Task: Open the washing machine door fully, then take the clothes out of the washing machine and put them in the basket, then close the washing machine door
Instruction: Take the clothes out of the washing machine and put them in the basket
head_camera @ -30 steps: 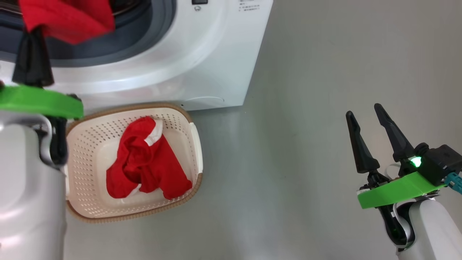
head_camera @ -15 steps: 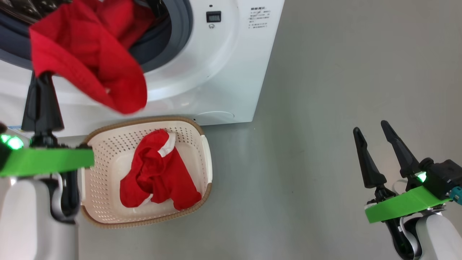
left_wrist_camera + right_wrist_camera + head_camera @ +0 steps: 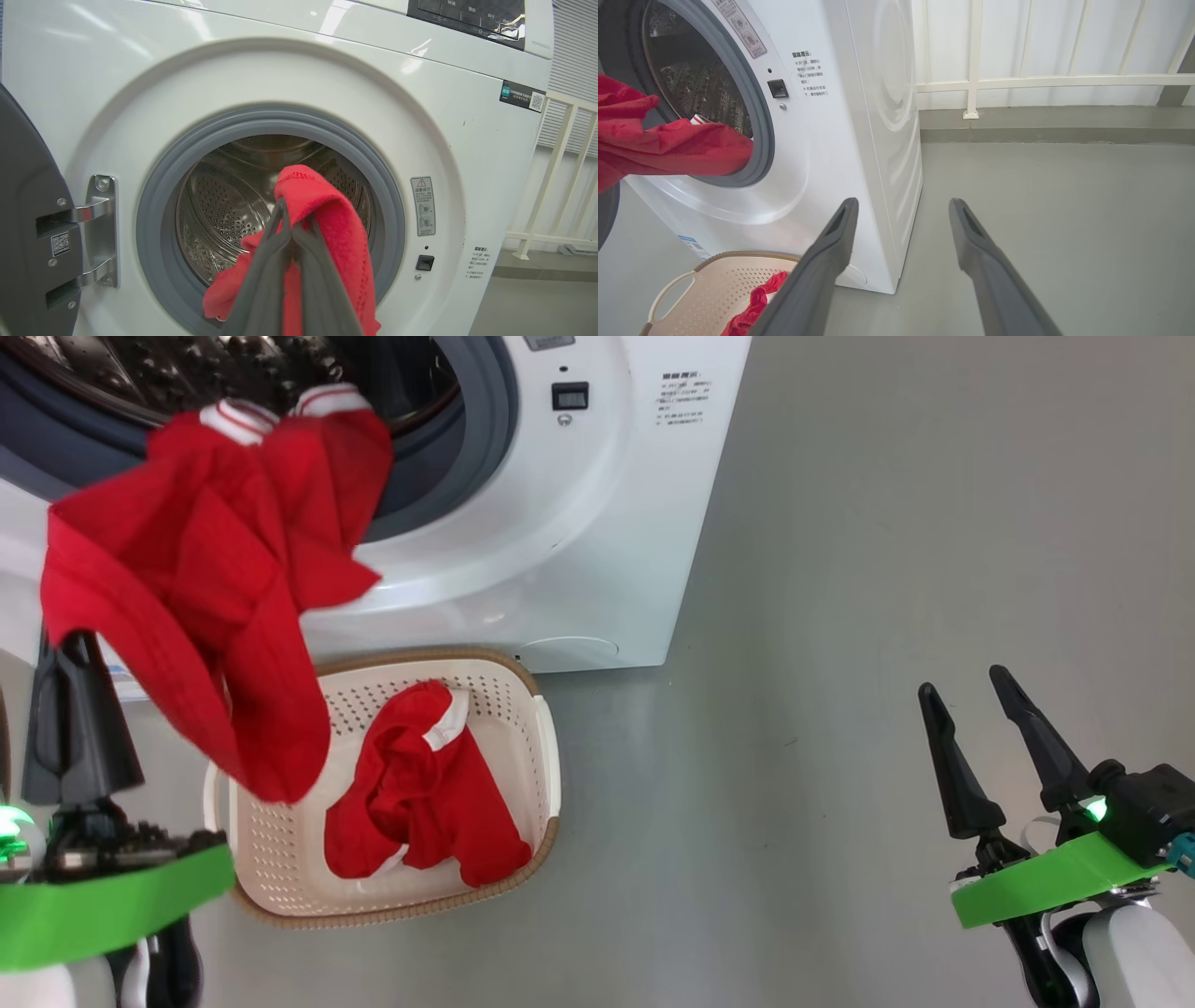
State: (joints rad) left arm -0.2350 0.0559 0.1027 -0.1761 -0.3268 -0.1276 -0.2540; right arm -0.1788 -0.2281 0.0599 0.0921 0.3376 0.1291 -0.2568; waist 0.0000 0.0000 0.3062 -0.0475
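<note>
Left gripper: jaws closed tight on a red garment, which is pinched between the two fingers and folded over their tips, as the left wrist view confirms. The garment hangs in front of the washing machine opening. Its white-trimmed end is at the mouth of the drum; whether that end is inside cannot be told. In the head view its lower end hangs in front of the basket's far-left corner.

Door: swung open on its hinge, at the left of the opening.

Basket: on the floor just in front of the machine, holding a second red garment, crumpled, with white trim showing.

Right gripper: fingers spread wide apart, holding nothing, over bare floor well to the right of the machine and basket.
</note>
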